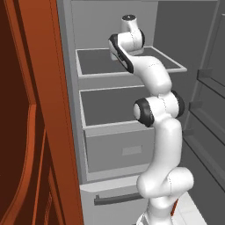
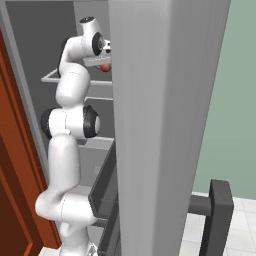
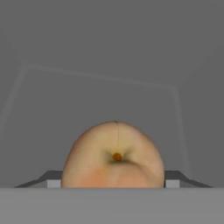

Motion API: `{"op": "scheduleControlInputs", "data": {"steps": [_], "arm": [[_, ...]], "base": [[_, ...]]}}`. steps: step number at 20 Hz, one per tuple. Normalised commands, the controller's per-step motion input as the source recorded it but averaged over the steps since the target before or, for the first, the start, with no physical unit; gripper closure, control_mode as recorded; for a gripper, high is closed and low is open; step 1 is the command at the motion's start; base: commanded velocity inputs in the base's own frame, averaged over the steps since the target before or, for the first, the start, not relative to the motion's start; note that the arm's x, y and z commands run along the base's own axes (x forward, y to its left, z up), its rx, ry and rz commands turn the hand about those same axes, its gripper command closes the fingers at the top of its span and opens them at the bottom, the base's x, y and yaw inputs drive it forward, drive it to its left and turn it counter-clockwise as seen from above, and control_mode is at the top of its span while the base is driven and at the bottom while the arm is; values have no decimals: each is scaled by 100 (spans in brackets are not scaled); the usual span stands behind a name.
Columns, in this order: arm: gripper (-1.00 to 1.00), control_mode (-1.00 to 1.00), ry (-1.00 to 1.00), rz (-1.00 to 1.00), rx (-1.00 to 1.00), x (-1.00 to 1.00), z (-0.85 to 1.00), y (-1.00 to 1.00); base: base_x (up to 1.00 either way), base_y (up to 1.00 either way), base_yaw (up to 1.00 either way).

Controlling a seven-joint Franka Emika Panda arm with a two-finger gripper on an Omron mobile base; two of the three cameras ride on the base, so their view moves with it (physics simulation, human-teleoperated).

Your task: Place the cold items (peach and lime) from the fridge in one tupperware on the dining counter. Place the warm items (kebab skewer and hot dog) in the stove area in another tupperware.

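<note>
Step in hand, at a guess: grabbing the peach (image 3: 113, 153) off the top shelf (image 1: 88, 72) inside the fridge (image 1: 114, 145).

Peach: round, pale orange, held above that grey shelf, right between the two tips of the claw (image 3: 113, 181). Also peeking out red beside the hand in the right base view.

Claw: one dark tip snug by each side of the fruit. Squeezing, not only touching.

To do it well:
- Squeeze slowly, at the fat middle of the peach, so no popping out.
- Not too hard. Soft fruit, likely to bruise.
- Lift a little before pulling back, to clear the shelf's front lip.
- Pull straight out, with care for the fridge walls close by the arm (image 1: 162, 132).

Count:
- One peach.
- One claw, two tips.
- One arm.
- Two open shelves, in the left base view.
- One drawer with a dark handle (image 1: 116, 200), low down.
</note>
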Motion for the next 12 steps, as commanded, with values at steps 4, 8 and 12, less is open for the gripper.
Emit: {"op": "scheduleControlInputs", "data": {"steps": [4,8,12], "arm": [[100,-100,0,6,-4,-29,-27,0],[100,-100,-3,0,-1,-64,-19,0],[100,-100,-22,0,0,-93,-12,0]], "base": [[0,0,0],[0,0,0],[0,0,0]]}}
